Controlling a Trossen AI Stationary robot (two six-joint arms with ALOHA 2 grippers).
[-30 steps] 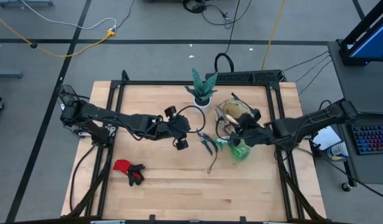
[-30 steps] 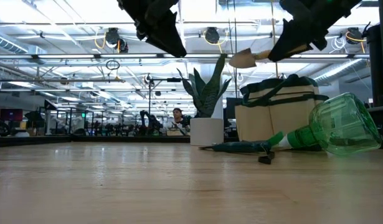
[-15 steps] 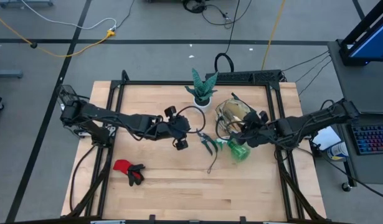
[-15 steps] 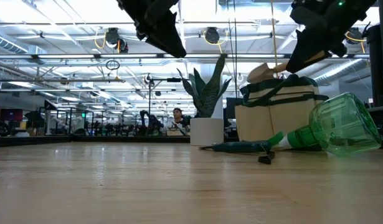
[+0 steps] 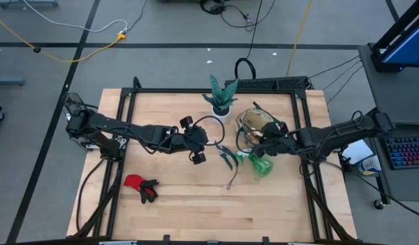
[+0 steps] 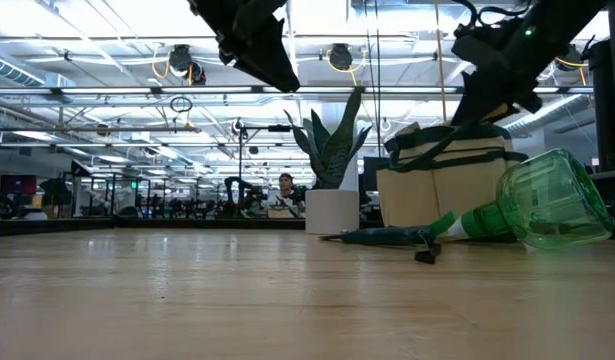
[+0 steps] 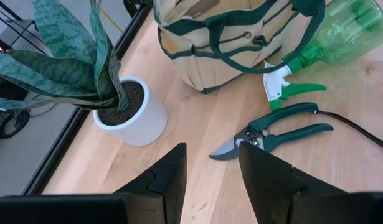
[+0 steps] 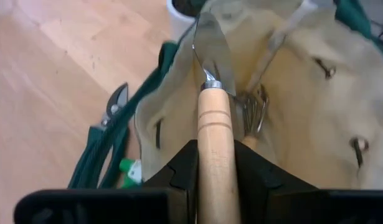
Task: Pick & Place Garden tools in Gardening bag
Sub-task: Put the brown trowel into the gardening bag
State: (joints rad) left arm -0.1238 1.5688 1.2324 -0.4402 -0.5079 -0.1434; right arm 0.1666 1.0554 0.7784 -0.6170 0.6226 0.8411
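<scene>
Bare table (image 5: 189, 197) lies open nearside; spray bottle (image 5: 261, 165) and shears (image 5: 227, 157) (plant (image 5: 221, 95) too) crowd the bag (image 5: 253, 126).

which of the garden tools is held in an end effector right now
The wooden-handled trowel: the right end effector grips its handle, blade pointing into the gardening bag. The pruning shears, spray bottle and gloves lie loose on the table.

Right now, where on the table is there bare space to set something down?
Bare wood runs along the table's near edge, right of the gloves. The far left corner, behind the left arm, is also bare. Crowded: around the gardening bag, spray bottle, pruning shears and plant pot.
</scene>
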